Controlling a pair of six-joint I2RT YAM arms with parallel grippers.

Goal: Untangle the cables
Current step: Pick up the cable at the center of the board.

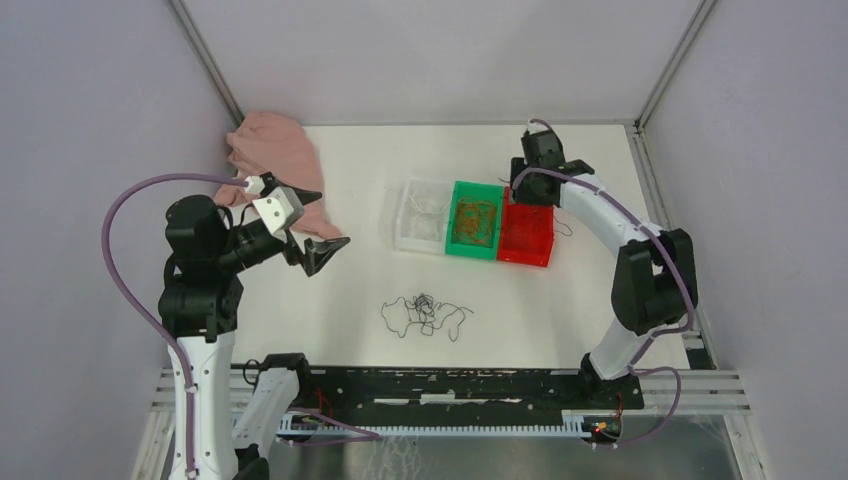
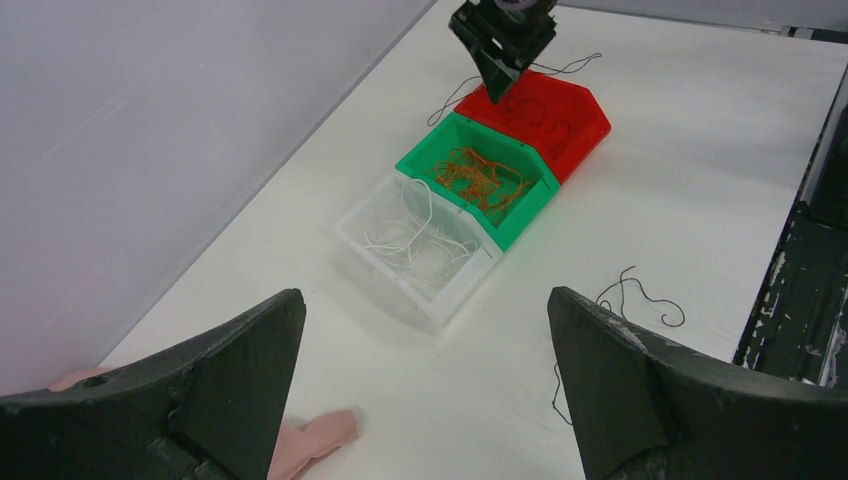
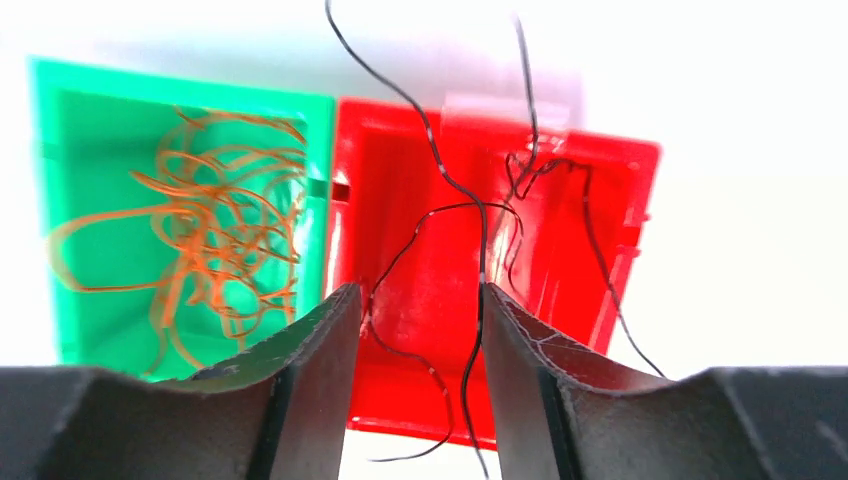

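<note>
Both hands gape: right hand (image 3: 417,292) half-spread above red bin (image 3: 560,260), black cables (image 3: 481,230) running between its fingers (image 3: 310,350); left hand (image 2: 425,300) wide.

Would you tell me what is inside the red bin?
Thin black wires lie in the red bin, some trailing over its rim. The right gripper hides part of its far edge.

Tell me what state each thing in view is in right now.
Left claw: open, empty.
Right claw: open over the red bin.
Red bin: holds black wires, some trailing over its rim.
Green bin: holds orange wires.
Clear bin: holds white wires.
Black tangle: knotted, lying on the table.
Pink cloth: crumpled.
</note>
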